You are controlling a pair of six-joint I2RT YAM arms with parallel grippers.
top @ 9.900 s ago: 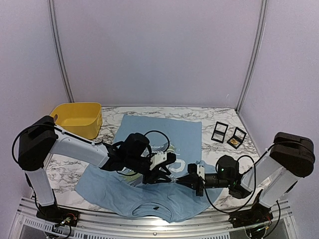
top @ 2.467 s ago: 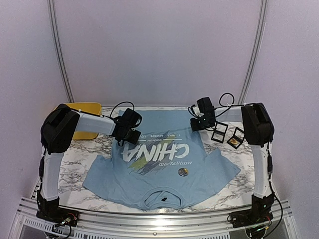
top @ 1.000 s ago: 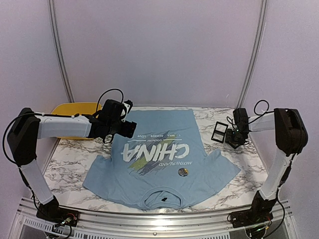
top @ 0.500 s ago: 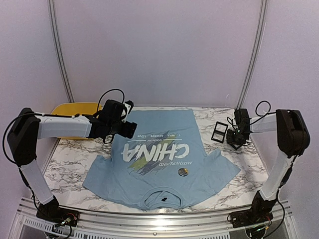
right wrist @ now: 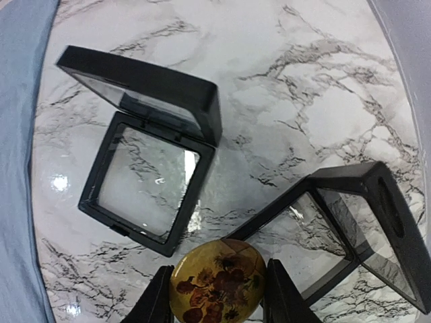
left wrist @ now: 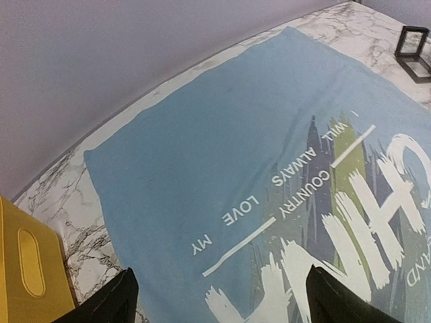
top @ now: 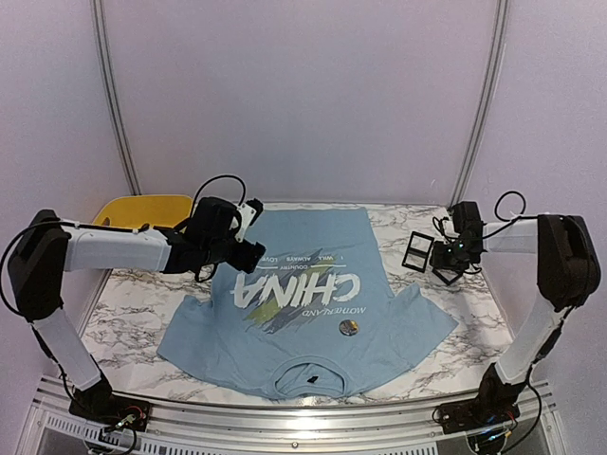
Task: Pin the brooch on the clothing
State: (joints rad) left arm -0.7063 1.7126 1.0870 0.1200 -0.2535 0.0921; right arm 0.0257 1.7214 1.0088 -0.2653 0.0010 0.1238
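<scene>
The clothing (top: 313,237), a light blue T-shirt with white "CHINA" lettering, lies flat on the marble table. My right gripper (top: 452,252) is at the table's right side, shut on a round yellow brooch (right wrist: 215,279) with a sunflower picture. The brooch sits between its fingers (right wrist: 159,299), just over the corner of an open black box. A second round brooch (top: 349,327) rests on the shirt below the lettering. My left gripper (top: 248,248) hangs open over the shirt (left wrist: 222,134) near the small white text, nothing between its fingers (left wrist: 111,303).
Two open black display boxes (right wrist: 148,182) (right wrist: 357,222) lie on the marble right of the shirt, both showing only clear film. A yellow bin (top: 142,210) stands at the far left, its rim also in the left wrist view (left wrist: 27,262).
My right gripper has closed on the yellow brooch at the right box. The left gripper has shifted slightly right and nearer over the shirt, staying open.
</scene>
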